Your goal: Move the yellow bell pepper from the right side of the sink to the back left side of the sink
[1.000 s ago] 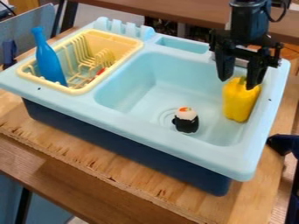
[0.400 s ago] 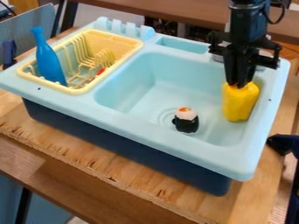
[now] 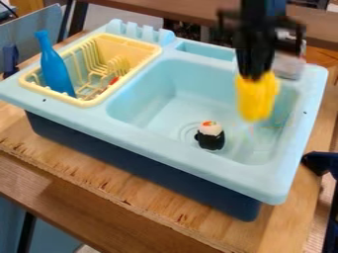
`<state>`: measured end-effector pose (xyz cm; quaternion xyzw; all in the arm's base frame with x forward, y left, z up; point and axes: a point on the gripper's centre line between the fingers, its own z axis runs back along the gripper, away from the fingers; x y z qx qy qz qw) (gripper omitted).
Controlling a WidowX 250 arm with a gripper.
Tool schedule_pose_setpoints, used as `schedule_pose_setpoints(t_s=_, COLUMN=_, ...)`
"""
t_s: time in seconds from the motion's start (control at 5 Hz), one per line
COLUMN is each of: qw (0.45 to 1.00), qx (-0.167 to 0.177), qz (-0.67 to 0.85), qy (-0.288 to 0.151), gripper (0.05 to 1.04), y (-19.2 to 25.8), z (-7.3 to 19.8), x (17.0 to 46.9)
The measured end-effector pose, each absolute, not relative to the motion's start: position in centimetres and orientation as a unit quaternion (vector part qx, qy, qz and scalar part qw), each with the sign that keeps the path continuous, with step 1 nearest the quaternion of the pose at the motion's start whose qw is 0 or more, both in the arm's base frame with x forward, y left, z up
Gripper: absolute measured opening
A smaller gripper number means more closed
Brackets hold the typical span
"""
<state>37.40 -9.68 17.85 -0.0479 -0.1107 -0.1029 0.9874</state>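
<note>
Gripper (image 3: 253,79): fingers drawn together around the top of a yellow pepper (image 3: 258,103); the exact contact points are blurred. The arm enters from the top edge of the view, toward the right, with the gripper pointing down. The pepper hangs roughly upright beneath the fingertips, over the right-hand part of the basin of a light blue toy sink (image 3: 165,144). Its outline is smeared, and the height above the basin floor cannot be judged.

Basin contents: one piece of toy sushi (image 3: 210,137), white on top with an orange patch, black around its lower part. It stands beside the ringed drain mark, nearer the camera than the pepper and to its left in the view, well apart from it.

Left side of sink: a yellow dish rack (image 3: 154,49) is set into the top. A blue bottle (image 3: 57,70) leans within it, neck up, at the rack's left end. A small red item (image 3: 113,81) lies among the rack's prongs; its shape cannot be made out.

Support: the sink's dark blue lower body (image 3: 145,167) rests on a wooden board (image 3: 300,217).
</note>
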Motion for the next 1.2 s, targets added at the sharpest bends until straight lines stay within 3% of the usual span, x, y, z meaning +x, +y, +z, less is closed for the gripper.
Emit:
schedule_pose_setpoints(t_s=0.2, qw=0.987, qx=-0.04, qz=-0.081, qy=-0.134, gripper=0.089, y=-8.6, z=19.4, x=36.4)
schedule_pose_setpoints(t_s=0.4, qw=0.99, qx=-0.022, qz=-0.064, qy=-0.127, gripper=0.089, y=-7.7, z=19.8, x=35.9)
schedule_pose_setpoints(t_s=0.8, qw=0.995, qx=0.002, qz=0.021, qy=-0.101, gripper=0.089, y=-0.1, z=18.7, x=35.7)
schedule_pose_setpoints(t_s=1.2, qw=0.996, qx=-0.018, qz=0.047, qy=-0.072, gripper=0.089, y=2.7, z=16.4, x=36.4)
